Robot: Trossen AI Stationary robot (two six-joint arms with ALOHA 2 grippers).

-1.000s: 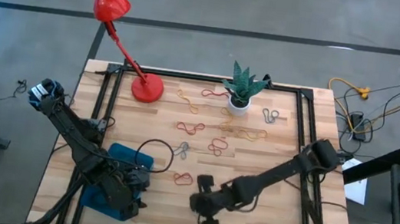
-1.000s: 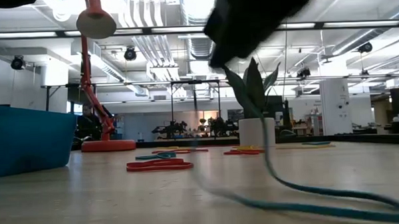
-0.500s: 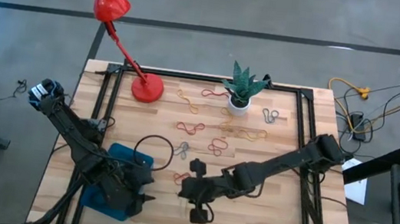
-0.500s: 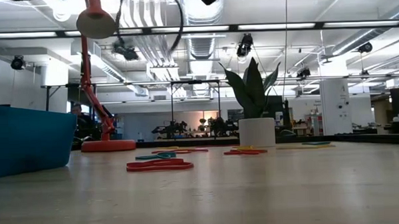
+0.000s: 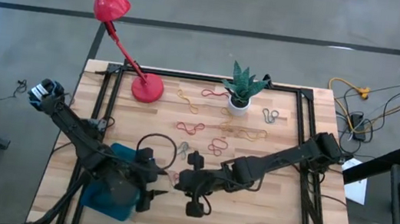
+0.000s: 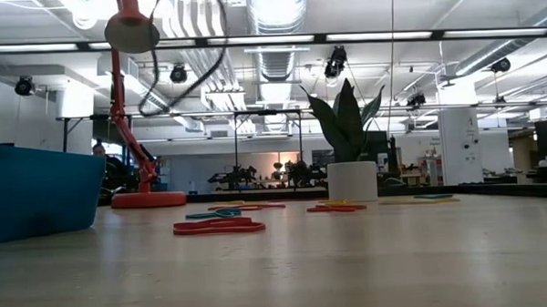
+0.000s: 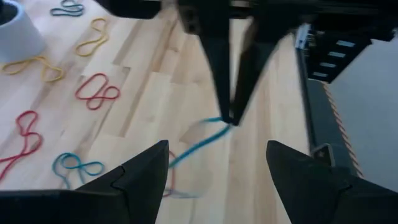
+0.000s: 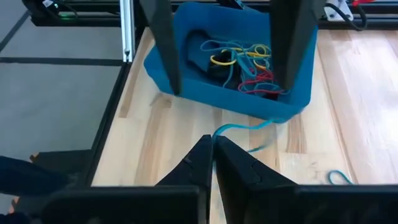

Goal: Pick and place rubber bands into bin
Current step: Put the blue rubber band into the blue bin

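Rubber bands, thin coloured elastic loops, are already piling up in your shallow teal-blue plastic bin (image 8: pixel 231 87) at the table's left front, where the left gripper (image 5: pixel 145 190) is moving toward the right one with fingers spread. Next to it, your right gripper (image 8: pixel 211 149) is pinched shut on a teal rubber band (image 7: pixel 199 142) and has been travelling toward the bin, so a drop looks close; more loose rubber bands (image 5: pixel 213 133) are lying further right.

bin (image 5: pixel 113 193) on the table's (image 5: pixel 263 221) front left corner | left gripper (image 5: pixel 152 195) over the bin's right edge | right gripper (image 5: pixel 174 177) just right of it | lamp (image 5: pixel 146 88) at back left | plant pot (image 5: pixel 238 105) at back middle | rubber bands (image 5: pixel 213 133) lie between the pot and the grippers
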